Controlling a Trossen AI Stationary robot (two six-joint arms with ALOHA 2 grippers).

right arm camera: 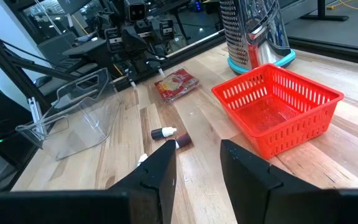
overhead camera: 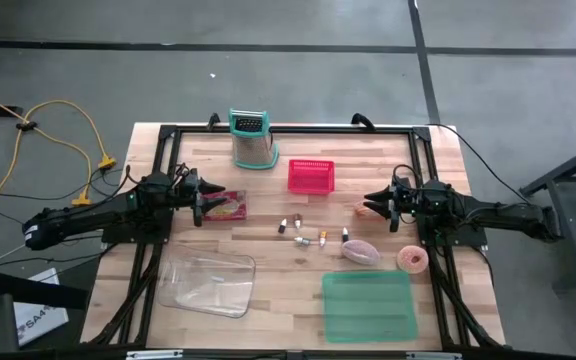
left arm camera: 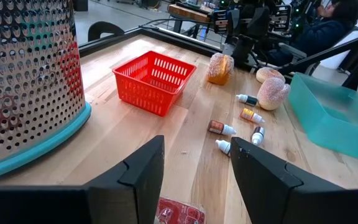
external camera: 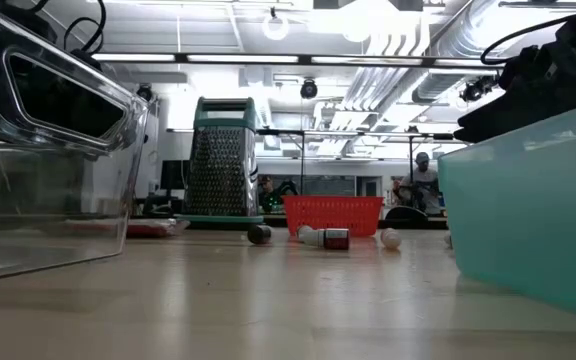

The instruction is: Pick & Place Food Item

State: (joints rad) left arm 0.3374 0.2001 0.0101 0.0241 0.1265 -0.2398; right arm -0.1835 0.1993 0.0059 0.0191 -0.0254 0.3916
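Several food items lie on the wooden table: a red packet (overhead camera: 231, 207) at the left, a tan pastry (left arm camera: 220, 67), a pink speckled bun (overhead camera: 361, 251) and a donut (overhead camera: 412, 259) at the right. My left gripper (overhead camera: 208, 200) stands open just above the packet's left end (left arm camera: 179, 213), its fingers level and apart (left arm camera: 197, 168). My right gripper (overhead camera: 375, 204) is open too (right arm camera: 197, 163); in the high view it stands right beside the pastry (overhead camera: 368, 211), with nothing between its fingers. A red basket (overhead camera: 311, 176) sits at the centre far side.
A metal grater (overhead camera: 253, 140) with a teal base stands at the far side. Small bottles (overhead camera: 308, 236) lie scattered mid-table. A green container (overhead camera: 368, 305) sits at the near right and a clear container (overhead camera: 208, 283) at the near left. A black frame rims the table.
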